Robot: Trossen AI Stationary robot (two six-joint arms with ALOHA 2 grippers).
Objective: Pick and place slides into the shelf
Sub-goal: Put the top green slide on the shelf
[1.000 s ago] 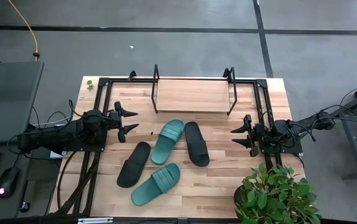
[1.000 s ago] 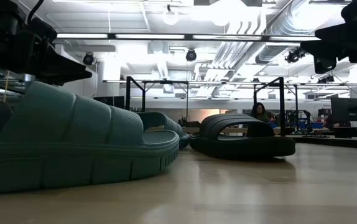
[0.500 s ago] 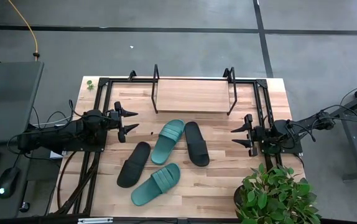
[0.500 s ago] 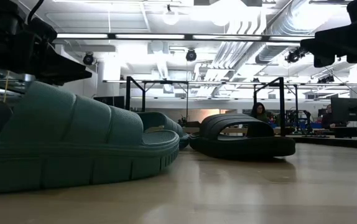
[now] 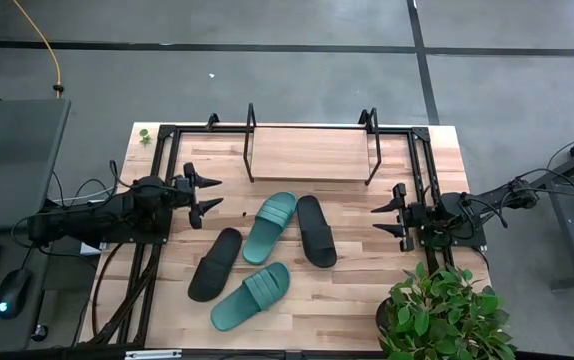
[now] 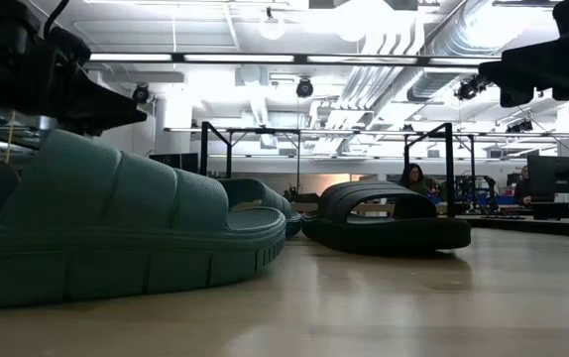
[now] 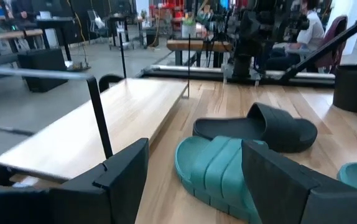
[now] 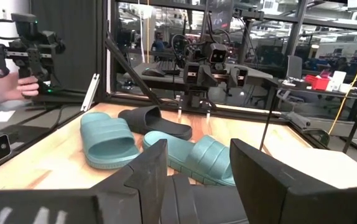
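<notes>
so far all 4 slides lie on the desk (image 5: 437, 150) in front of the shelf (image 5: 309, 152), none on its board yet. the upper teal slide (image 5: 270, 226) and the right black slide (image 5: 315, 229) lie side by side, long axes running roughly toward the shelf, the teal one tilted a little. the left black slide (image 5: 215, 263) and the lower teal slide (image 5: 252, 296) sit nearer the front edge, both angled.

the left gripper (image 5: 207, 195) hangs open and empty at the left side, with the upper teal slide just ahead of its fingers in the left wrist view. the right gripper (image 5: 385, 220) is also open and empty, near the right black slide.

the left arm looks nearer to 3 of them; the right black slide suits the right arm better.
</notes>
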